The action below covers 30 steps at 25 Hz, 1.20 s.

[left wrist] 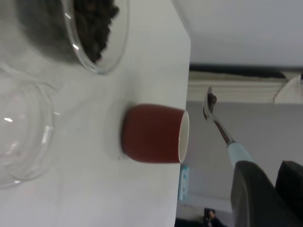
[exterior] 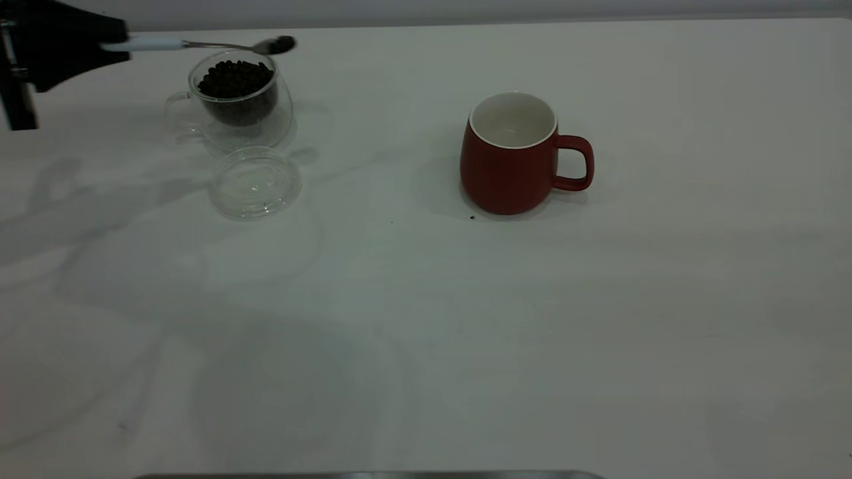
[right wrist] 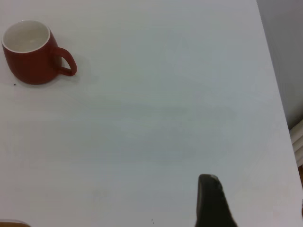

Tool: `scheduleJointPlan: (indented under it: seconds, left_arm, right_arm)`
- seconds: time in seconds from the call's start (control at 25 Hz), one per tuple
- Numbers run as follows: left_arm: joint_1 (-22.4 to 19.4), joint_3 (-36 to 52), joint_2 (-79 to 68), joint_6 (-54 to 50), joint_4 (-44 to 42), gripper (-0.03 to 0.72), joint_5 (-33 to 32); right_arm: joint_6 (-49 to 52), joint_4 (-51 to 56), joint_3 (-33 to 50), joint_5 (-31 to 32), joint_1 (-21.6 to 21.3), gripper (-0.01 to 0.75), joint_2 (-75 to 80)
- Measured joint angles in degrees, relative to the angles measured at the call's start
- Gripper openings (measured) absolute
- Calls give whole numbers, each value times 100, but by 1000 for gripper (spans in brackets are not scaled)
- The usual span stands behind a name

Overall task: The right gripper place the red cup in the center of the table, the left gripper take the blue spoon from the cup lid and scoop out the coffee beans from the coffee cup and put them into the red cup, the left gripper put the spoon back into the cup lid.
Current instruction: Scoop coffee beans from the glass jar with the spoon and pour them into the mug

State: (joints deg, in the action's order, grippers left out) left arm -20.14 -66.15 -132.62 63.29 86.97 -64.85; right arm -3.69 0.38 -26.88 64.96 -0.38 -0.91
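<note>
1. Gripping the pale handle of the blue spoon (exterior: 200, 44), the left gripper (exterior: 100, 50) is sitting at the far left edge of the exterior view, its fingers clamped on the handle.
2. The spoon is lying roughly level in the air above the coffee cup (exterior: 234, 100), its bowl reaching just past the cup's rim on the side toward the red cup (exterior: 511, 154); something dark is sitting in the bowl, seen also in the left wrist view (left wrist: 211, 99).
3. The coffee cup is standing on the table (exterior: 426, 319) at the far left, holding a heap of coffee beans (exterior: 234, 78).
4. The cup lid (exterior: 255, 182) is lying flat on the table just in front of the coffee cup, close beside it.
5. The red cup is standing upright near the middle of the table, well apart from the glass pieces, its handle pointing right and its white inside looking bare.
6. The right gripper (right wrist: 213, 201) is showing only as one dark finger in its own wrist view, well away from the red cup; whether it is apart or together I cannot tell.
</note>
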Motion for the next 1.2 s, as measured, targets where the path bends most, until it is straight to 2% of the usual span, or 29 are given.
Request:
scheduleJointPlan:
  seconds: [0.52, 0.72, 1.2]
  left_arm:
    - [980, 0, 0, -194, 311, 122, -3]
    - [1281, 0, 0, -195, 462, 122, 311]
    - [1758, 0, 0, -200, 825, 122, 639]
  right_arm:
    - [0, 0, 0, 0, 0, 479, 0]
    - [0, 0, 0, 0, 0, 479, 0]
    - [0, 0, 0, 0, 0, 479, 0]
